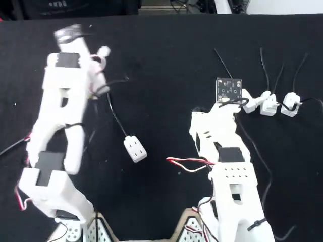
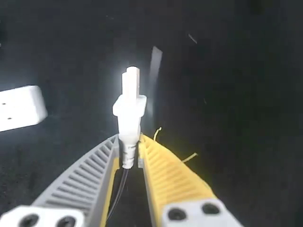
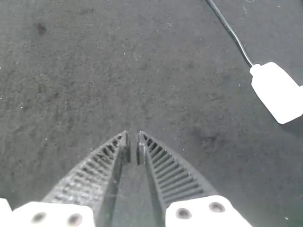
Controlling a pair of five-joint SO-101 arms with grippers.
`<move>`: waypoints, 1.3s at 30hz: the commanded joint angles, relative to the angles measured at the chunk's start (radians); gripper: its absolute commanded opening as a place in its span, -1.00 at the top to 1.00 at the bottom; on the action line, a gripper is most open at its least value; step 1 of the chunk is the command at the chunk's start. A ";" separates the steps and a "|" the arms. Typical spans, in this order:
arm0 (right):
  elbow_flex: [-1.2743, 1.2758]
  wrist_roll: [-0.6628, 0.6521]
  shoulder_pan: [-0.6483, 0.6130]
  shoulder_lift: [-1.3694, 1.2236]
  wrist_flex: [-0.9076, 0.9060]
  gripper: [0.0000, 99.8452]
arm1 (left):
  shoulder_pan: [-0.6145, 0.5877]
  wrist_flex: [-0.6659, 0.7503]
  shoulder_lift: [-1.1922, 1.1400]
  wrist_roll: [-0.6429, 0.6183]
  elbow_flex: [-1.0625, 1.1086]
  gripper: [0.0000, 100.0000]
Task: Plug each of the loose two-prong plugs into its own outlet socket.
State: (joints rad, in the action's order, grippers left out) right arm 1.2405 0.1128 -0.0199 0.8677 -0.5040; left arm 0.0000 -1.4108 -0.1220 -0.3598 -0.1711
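Note:
My left gripper [image 2: 129, 147] is shut on a white two-prong plug [image 2: 129, 111], whose prongs point away from the fingers and whose black cord runs back between them. In the high view that plug [image 1: 103, 52] is held above the black table at the far left, at my left gripper [image 1: 100, 64]. A white outlet socket [image 1: 135, 148] lies near the table's middle; the left wrist view has this socket [image 2: 18, 108] off to one side. My right gripper [image 3: 132, 146] is shut with nothing in it, over bare cloth. A white corded block [image 3: 278, 92] lies beyond it.
Two white corded blocks [image 1: 268, 104] [image 1: 290, 104] lie side by side at the right, just past my right gripper [image 1: 250, 101]. Thin black cords [image 1: 117, 118] trail over the black cloth. Red and white wires [image 1: 187, 162] hang off the right arm.

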 commanded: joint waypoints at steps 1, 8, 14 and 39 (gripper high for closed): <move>-0.059 0.018 0.066 0.008 0.028 0.92 | 0.147 -0.005 0.063 0.058 -0.024 0.94; -0.157 0.014 0.264 0.008 -0.095 0.93 | 0.397 0.137 0.066 0.063 0.104 0.94; -0.156 0.017 0.350 0.008 -0.206 0.93 | 0.538 0.311 0.037 0.063 0.170 0.94; 0.065 0.018 0.226 0.007 0.009 0.92 | 0.105 0.279 -0.094 0.066 0.223 0.49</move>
State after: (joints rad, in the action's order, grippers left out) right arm 1.2958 0.1189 0.2516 0.8677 -0.5209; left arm 0.1381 -1.2114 -0.1910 -0.3030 0.0207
